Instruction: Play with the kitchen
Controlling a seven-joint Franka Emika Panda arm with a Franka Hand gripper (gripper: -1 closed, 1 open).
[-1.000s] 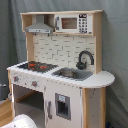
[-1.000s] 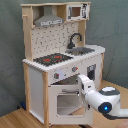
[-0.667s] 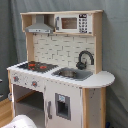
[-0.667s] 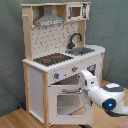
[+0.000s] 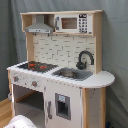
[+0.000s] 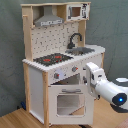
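Observation:
The kitchen (image 5: 60,75) (image 6: 55,65) is a white and light-wood toy unit, seen in both exterior views. It has a black-red stovetop (image 5: 34,65) (image 6: 52,58), a grey sink (image 5: 72,73) (image 6: 84,50) and a black faucet (image 5: 84,59) (image 6: 75,39). A hood (image 6: 48,20) and a microwave (image 5: 74,23) sit on top. In the second exterior view my white arm (image 6: 105,86) reaches from the lower right to the front panel, just right of the knobs (image 6: 74,69) and above the windowed oven door (image 6: 67,102). My gripper is the arm's end.
A grey curtain (image 5: 116,45) hangs behind the kitchen, which stands on a wooden floor (image 6: 20,119). In the first exterior view the space under the stovetop (image 5: 29,102) looks dark and open. A white rounded shape (image 5: 20,122) shows at the first exterior view's bottom left.
In the second exterior view the arm's big white body has slid to the right, while its end stays by the front panel. The kitchen has not moved.

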